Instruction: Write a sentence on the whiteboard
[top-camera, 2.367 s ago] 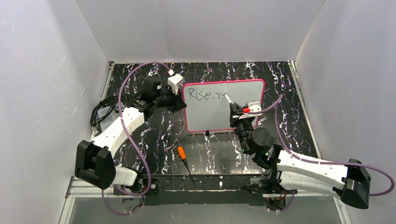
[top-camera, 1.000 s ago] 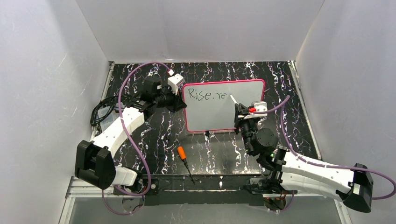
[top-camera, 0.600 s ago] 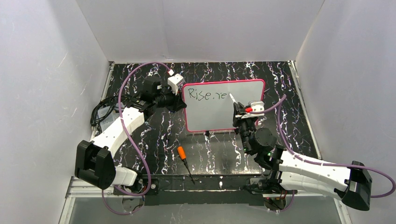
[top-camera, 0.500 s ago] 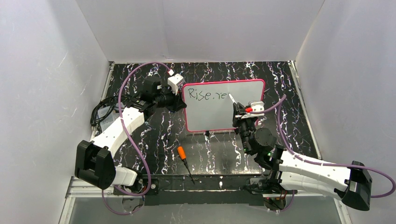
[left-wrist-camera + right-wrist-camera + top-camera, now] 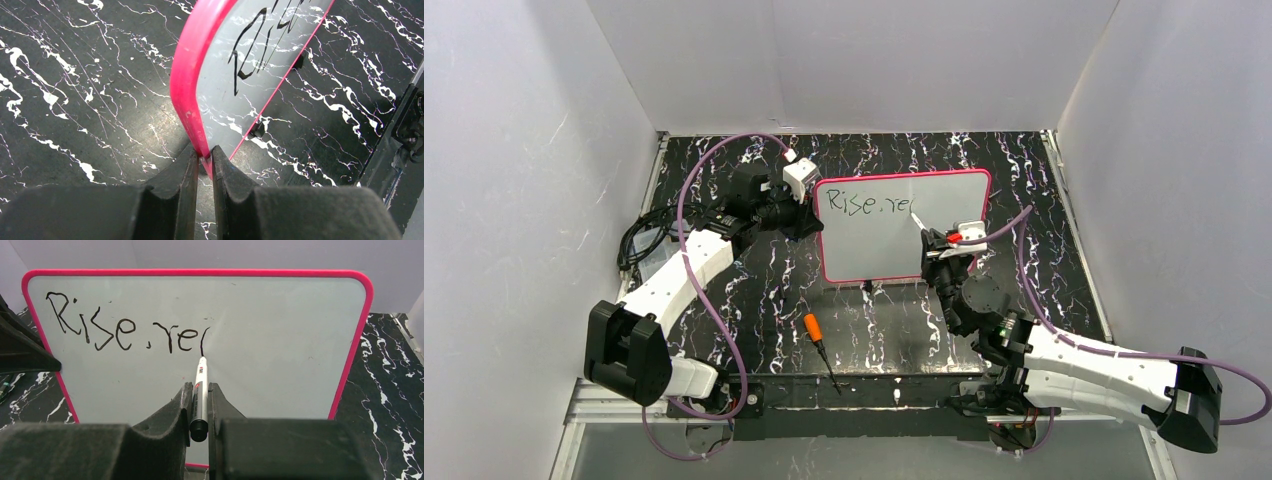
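White walls [image 5: 524, 150] box in a black table [image 5: 1024, 180] veined with white marble streaks, the two arms bolted at its near edge, purple cables [image 5: 689, 190] looping over them.

Near the table's middle stands the whiteboard [image 5: 874, 250], propped upright on small black feet. Its long axis runs left to right and its writing face looks back toward the arm bases. A pink-red frame [image 5: 200, 272] with rounded corners rims it.

The left gripper [image 5: 205, 159] comes in from the left, its two black fingers pinched together on the frame's left edge, so the board is clamped there. The right gripper [image 5: 199, 390] faces the board head-on, fingers closed on a slim white marker [image 5: 201, 382]. This marker lies along the fingers, black butt end toward the wrist camera and tip pointing up at the board, touching the lower end of the newest stroke. Small red print on its barrel is too fine to read.

An orange-handled screwdriver [image 5: 817, 335] lies on the table nearer the bases, well apart from the board, its dark shaft pointing toward the near edge.

On the board's upper left the sentence [image 5: 125, 332] reads "Rise, re" in thin black scrawl, followed by one curved stroke like an open "c".
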Robot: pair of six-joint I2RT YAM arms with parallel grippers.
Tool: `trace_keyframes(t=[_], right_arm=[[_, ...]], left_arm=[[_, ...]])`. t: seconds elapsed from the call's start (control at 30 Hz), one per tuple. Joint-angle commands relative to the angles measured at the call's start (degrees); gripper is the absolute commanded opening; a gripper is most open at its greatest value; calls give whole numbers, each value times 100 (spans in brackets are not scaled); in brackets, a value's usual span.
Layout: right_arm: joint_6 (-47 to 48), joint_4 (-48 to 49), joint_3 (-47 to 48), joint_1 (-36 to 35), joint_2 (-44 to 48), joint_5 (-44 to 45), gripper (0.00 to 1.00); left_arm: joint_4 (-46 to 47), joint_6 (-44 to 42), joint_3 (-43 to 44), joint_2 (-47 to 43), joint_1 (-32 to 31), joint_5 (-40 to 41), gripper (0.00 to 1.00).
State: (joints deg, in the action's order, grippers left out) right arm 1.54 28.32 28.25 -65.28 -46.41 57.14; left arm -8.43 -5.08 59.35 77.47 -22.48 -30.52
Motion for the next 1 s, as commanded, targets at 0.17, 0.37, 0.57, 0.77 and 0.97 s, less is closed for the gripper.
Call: trace_keyframes(t=[0.17, 0.37, 0.57, 0.77, 0.97], right_arm=[[542, 736, 123, 23, 9, 284, 1], [883, 1157, 222, 16, -60, 195, 1], [880, 1208, 180, 24, -53, 191, 1], [590, 839, 58, 23, -70, 287, 1], [49, 293, -94, 22, 29, 311, 1]], left_arm=[[-195, -27, -13, -51, -57, -63, 0], [-190, -23, -20, -42, -55, -67, 0], [-195, -26, -18, -51, -54, -75, 0], [-195, -23, -16, -44, -54, -73, 0], [-191, -21, -12, -39, -48, -89, 0]])
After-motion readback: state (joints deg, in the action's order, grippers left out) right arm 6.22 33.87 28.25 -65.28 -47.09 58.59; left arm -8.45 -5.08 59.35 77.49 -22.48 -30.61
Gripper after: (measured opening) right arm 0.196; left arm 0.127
